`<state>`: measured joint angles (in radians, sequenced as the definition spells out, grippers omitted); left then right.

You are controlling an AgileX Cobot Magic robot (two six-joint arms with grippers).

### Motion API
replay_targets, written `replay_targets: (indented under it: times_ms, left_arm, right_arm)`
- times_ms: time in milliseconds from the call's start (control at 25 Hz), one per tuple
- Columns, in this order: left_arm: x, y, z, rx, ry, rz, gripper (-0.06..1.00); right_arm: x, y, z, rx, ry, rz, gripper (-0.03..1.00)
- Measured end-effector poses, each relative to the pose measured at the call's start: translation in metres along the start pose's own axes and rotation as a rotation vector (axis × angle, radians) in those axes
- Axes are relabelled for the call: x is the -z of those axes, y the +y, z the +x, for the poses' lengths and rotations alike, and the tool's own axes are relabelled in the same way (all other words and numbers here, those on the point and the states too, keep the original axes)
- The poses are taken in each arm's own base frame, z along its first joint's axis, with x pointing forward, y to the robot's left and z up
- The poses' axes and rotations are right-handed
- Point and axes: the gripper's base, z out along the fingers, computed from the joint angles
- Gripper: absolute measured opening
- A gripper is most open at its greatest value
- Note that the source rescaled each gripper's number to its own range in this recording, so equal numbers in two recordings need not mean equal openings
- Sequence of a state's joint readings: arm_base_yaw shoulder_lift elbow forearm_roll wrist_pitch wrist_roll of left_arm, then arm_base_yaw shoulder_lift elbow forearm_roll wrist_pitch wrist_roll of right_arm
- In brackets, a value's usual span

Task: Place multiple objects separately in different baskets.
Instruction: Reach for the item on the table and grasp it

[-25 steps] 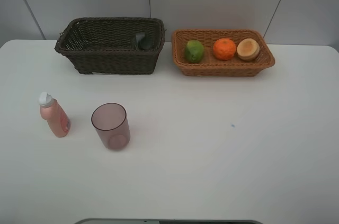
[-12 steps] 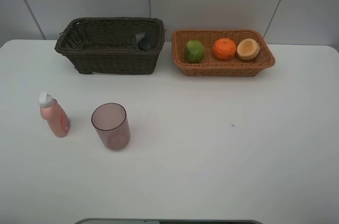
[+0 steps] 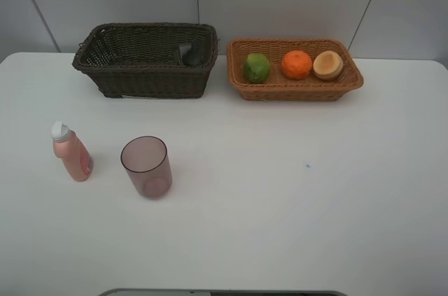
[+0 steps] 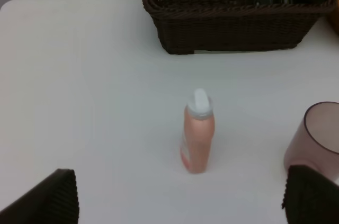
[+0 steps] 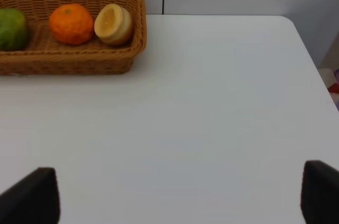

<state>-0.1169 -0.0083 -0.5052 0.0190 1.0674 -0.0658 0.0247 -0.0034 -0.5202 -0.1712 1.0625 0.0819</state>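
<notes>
A pink white-capped bottle (image 3: 70,152) and a translucent mauve cup (image 3: 146,166) stand on the white table at the left. The dark grey bottle (image 3: 189,54) lies in the deep dark brown basket (image 3: 154,79). The orange-tan basket (image 3: 294,91) holds a green round fruit (image 3: 257,67), an orange mandarin (image 3: 297,64) and a pale tan round fruit (image 3: 327,65). No gripper shows in the high view. My left gripper (image 4: 183,195) is open and empty, facing the pink bottle (image 4: 198,134) with the cup (image 4: 318,134) beside it. My right gripper (image 5: 177,192) is open and empty, apart from the orange-tan basket (image 5: 69,62).
The baskets stand side by side at the table's back, near the grey wall. The table's right edge and rounded corner (image 5: 296,28) show in the right wrist view. A small dark speck (image 3: 307,166) marks the table.
</notes>
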Motion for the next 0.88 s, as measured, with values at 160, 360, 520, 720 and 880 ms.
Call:
replay_targets:
  times_ms: [160, 360, 520, 720, 880]
  left_arm:
    - [0.000, -0.003, 0.000, 0.016, 0.002, 0.029, 0.99]
    - [0.001, -0.004, -0.005, 0.020, 0.005, 0.035, 0.99]
    - [-0.011, -0.005, -0.026, 0.017, 0.110, 0.024, 0.99]
    - [-0.047, -0.007, -0.061, -0.004, 0.311, 0.012, 0.99]
    - [-0.083, -0.009, -0.087, -0.009, 0.452, 0.005, 0.99]
  right_arm:
    - [0.000, 0.000, 0.000, 0.000, 0.000, 0.000, 0.92]
    - [0.000, 0.000, 0.000, 0.000, 0.000, 0.000, 0.92]
    - [0.000, 0.000, 0.000, 0.000, 0.000, 0.000, 0.92]
    - [0.000, 0.000, 0.000, 0.000, 0.000, 0.000, 0.92]
    - [0.000, 0.000, 0.000, 0.000, 0.000, 0.000, 0.92]
